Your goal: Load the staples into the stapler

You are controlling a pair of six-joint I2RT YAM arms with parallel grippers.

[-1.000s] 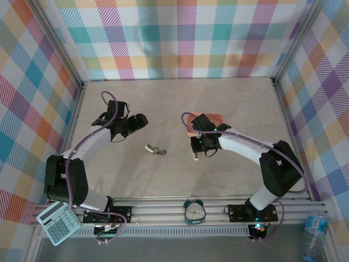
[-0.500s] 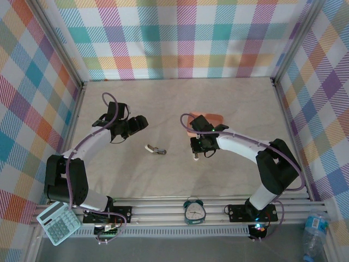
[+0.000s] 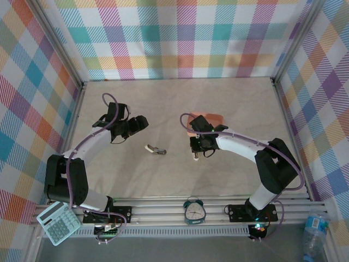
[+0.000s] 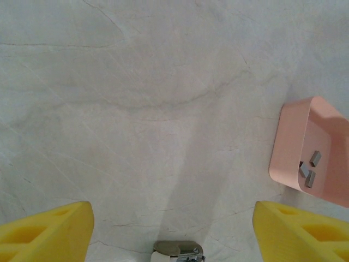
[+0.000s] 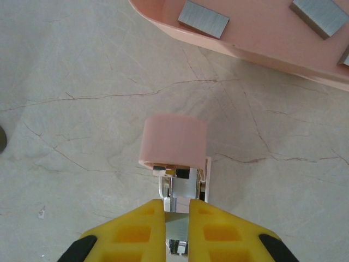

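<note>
Marbled tabletop (image 5: 82, 82), pink stapler (image 5: 173, 139) under right pincer (image 5: 176, 210) near tray (image 5: 256, 35) of staples (image 5: 203, 19).

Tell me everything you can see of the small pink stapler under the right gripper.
The small pink stapler has a rounded pale pink plastic end with shiny metal parts below it. The right gripper is shut on a grey staple strip over that metal, its yellow fingers pressing from both sides. The pink end points toward the pink tray holding grey staple strips, with a gap between them. Below is the pale marble-look table; whether the stapler touches it I cannot tell.
</note>
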